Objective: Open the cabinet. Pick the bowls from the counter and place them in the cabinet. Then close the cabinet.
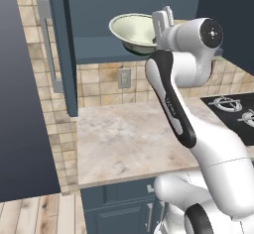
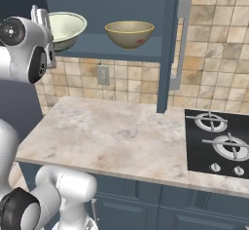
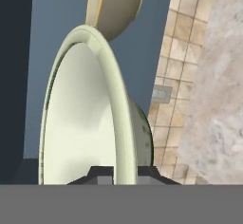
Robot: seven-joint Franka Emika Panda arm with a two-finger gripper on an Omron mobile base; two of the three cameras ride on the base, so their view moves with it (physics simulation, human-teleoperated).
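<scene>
While tilted, glossy cream-green bowl (image 3: 80, 123)

The cream-green bowl (image 1: 134, 31) looks glazed and smooth, with a soft sheen inside. The mustard bowl (image 2: 129, 33) is duller, its rim faintly glossy. The table (image 2: 116, 134) is polished marbled stone. The cabinet (image 2: 121, 0) is matt painted; its bar handle (image 2: 178, 44) looks brushed metal.

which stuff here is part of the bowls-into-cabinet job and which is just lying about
Part of the job:
- cabinet, doors open
- pale cream-green bowl, at the cabinet shelf, its rim clamped in the pincer
- mustard bowl, on the shelf
- counter

Just lying about:
- black stovetop
- wall outlet
- lower blue base cabinet
</scene>
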